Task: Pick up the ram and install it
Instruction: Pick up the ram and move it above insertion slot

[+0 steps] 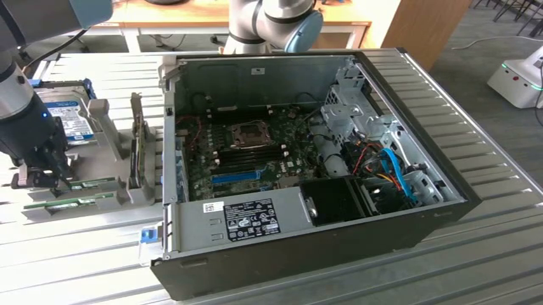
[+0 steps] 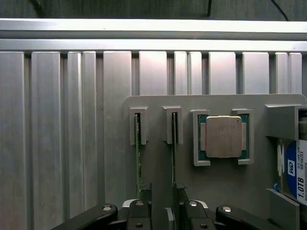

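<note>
Two ram sticks stand on edge in a grey holder: one ram stick towards the holder's edge, the other ram stick beside the processor. My gripper is open, its dark fingers down at the sticks' near ends. The stick beside the processor runs into the gap between the fingers, untouched as far as I can see. In the exterior view the gripper hangs over the holder at the exterior view's left, with green ram just beside it.
A processor and a blue-labelled hard drive sit in the same holder. The open computer case lies to the exterior view's right, its motherboard exposed, with cables and a drive cage inside. The table is ribbed metal.
</note>
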Motion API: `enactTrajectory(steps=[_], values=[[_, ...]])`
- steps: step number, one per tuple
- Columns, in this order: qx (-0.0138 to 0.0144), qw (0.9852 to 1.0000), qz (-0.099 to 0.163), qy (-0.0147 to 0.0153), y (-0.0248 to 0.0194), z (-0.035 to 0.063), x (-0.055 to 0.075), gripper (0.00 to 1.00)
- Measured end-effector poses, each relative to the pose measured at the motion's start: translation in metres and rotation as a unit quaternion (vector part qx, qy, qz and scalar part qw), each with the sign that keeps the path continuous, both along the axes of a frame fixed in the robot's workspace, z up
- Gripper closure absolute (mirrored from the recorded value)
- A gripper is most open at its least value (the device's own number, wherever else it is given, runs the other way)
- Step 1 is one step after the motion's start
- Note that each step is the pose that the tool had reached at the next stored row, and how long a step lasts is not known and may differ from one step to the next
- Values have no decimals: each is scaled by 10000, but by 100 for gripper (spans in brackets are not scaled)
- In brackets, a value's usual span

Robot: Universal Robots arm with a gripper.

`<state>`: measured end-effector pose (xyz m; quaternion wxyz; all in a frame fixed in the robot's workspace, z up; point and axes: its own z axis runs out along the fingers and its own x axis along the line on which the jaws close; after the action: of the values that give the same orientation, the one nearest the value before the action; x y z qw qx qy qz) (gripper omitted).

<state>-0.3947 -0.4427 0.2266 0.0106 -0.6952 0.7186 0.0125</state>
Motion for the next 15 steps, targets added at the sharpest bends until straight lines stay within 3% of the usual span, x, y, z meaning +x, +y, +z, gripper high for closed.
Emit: enactTrajectory(steps=[15], values=[[0,10000,1,1,-126,1,0,68]])
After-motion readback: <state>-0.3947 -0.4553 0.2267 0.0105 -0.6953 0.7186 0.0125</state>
